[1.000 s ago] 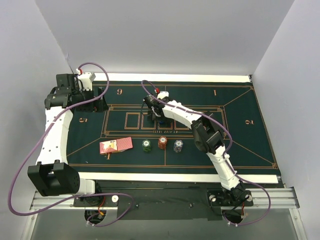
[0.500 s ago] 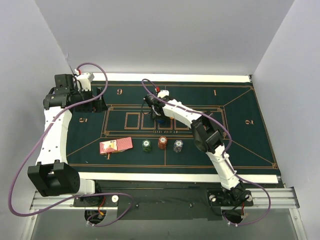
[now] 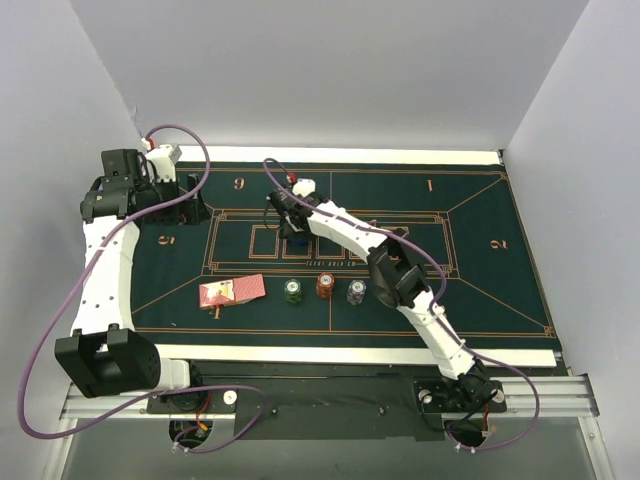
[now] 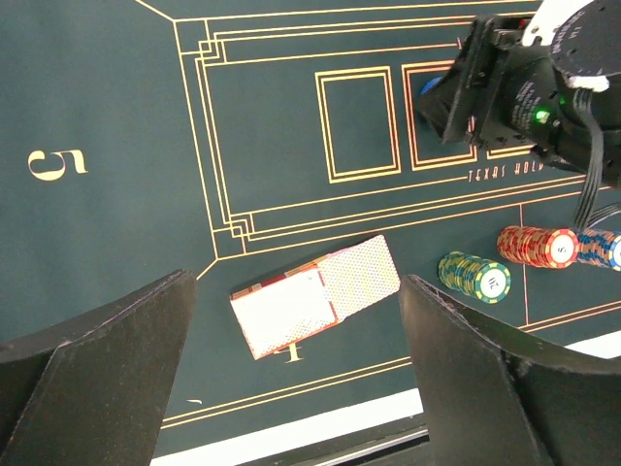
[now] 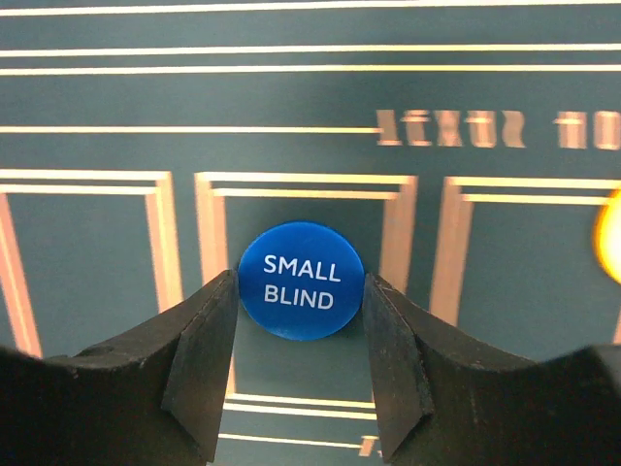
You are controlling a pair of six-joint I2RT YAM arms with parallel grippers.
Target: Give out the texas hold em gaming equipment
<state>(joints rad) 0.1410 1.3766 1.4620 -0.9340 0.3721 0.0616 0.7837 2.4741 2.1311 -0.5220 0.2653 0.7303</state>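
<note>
We pinch the blue SMALL BLIND button (image 5: pixel 301 262) by its rim with the right end effector (image 5: pixel 301 283), midway along the bench (image 3: pixel 350 355), toward its far edge, likely for lifting; the left end effector (image 4: pixel 296 283) hangs wide open, empty.

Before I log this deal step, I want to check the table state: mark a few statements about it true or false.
The right hand has a finger on each side of the blue disc. True.
The disc reads BIG BLIND. False: SMALL BLIND.
The left hand holds the cards. False: it is open and empty; the cards lie on the mat.
Three chip stacks stand beside the cards. True.
</note>
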